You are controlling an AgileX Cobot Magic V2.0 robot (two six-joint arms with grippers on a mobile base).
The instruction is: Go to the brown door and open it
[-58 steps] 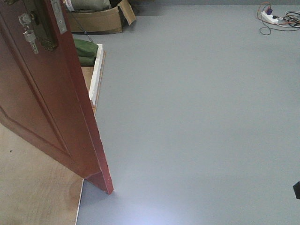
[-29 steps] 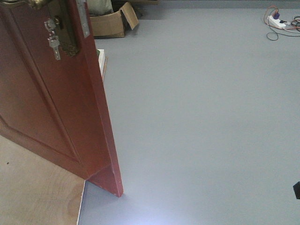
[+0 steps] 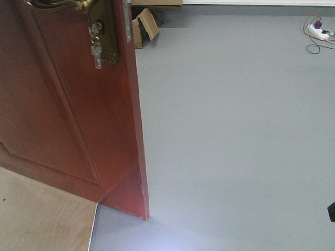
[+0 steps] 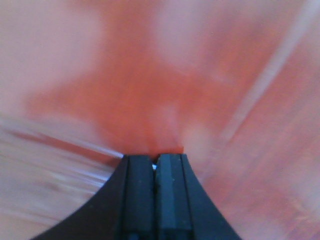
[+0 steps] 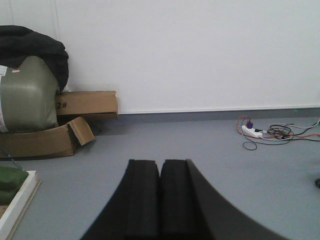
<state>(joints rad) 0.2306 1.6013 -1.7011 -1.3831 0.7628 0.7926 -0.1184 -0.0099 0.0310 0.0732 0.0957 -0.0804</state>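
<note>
The left gripper (image 4: pixel 155 167) is clenched, its 2 black fingers (image 4: pixel 137 192) pressed flat together with nothing between them. Its tips sit right up against a blurred reddish surface that fills the whole left wrist view, which matches the brown door; whether they actually touch it cannot be told through the blur.

The right gripper (image 5: pixel 160 172) is likewise clenched on nothing, both pads meeting along a thin seam. It points out across the grey floor (image 5: pixel 200 145) toward a white wall (image 5: pixel 200 50).

In the front view the brown door (image 3: pixel 68 104) fills the left side, standing ajar with its free edge turned toward the camera and its lower corner resting over the grey floor, just beside a pale plywood sheet (image 3: pixel 42 214). Near its top sit the brass lever handle (image 3: pixel 63 5) and a lock plate with keys (image 3: pixel 97 49) hanging from it.

Beyond, by the wall, lie an open cardboard box (image 5: pixel 47 140), an olive green sack (image 5: pixel 27 95) under dark cloth, and a white power strip (image 5: pixel 252 131) with tangled cables.
</note>
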